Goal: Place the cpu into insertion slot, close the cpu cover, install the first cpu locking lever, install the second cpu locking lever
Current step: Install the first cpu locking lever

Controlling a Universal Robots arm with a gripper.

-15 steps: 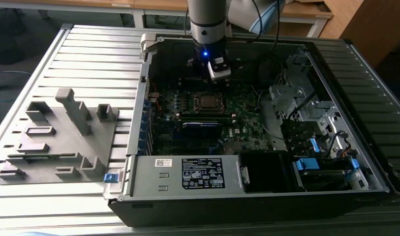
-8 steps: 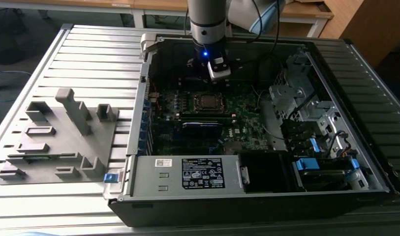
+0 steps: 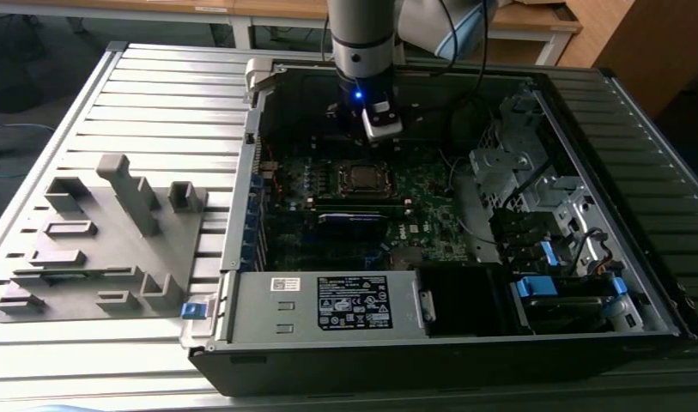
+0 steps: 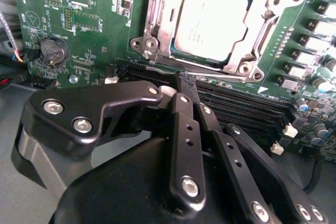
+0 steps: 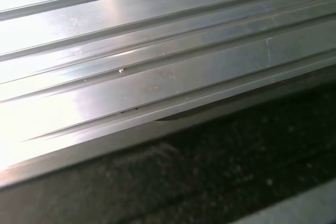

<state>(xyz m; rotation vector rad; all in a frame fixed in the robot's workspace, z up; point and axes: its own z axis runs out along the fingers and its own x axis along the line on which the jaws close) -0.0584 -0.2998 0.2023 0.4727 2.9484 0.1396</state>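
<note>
Second wrist view: black gripper (image 4: 187, 81), seemingly clenched, near square silver cpu (image 4: 210, 22) inside metal cpu cover (image 4: 262, 24)

Exterior view: high, oblique, far from gripper (image 3: 379, 129). Second wrist view: just behind gripper (image 4: 187, 82), facing motherboard (image 4: 94, 19); exterior view shares it. First wrist view: skims ribbed worktop (image 5: 157, 51).

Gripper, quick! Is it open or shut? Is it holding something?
Gripper: fingers shut, holding nothing that shows, tip close to the edge of the cpu cover.
</note>
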